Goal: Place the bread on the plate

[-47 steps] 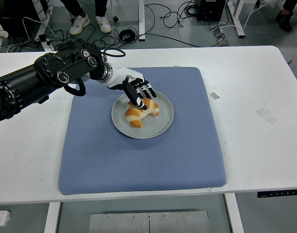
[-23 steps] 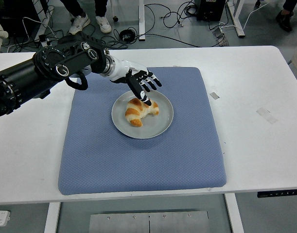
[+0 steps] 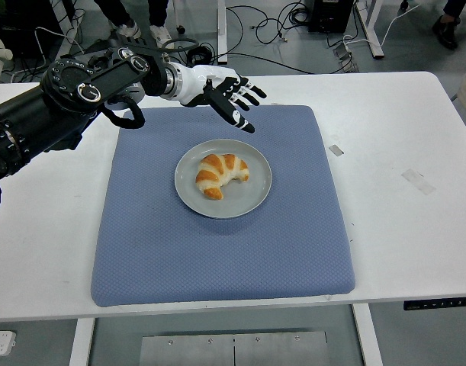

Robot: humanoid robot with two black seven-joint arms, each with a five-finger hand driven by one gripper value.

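A golden croissant (image 3: 220,174) lies on a grey round plate (image 3: 253,194) in the middle of a blue mat (image 3: 217,252). My left hand (image 3: 231,95) hovers above the mat's far edge, behind and above the plate, with its fingers spread and holding nothing. It is clear of the croissant. The black left arm (image 3: 57,107) comes in from the left edge. The right arm is out of view.
The white table (image 3: 408,191) extends to the right of the mat, with small tape marks (image 3: 419,181) on it. Cables and a person's feet (image 3: 126,32) show on the floor beyond the far edge.
My left hand has let go of the croissant, lifted off the plate and drawn back toward the mat's far edge with fingers spread. The croissant stays on the plate.
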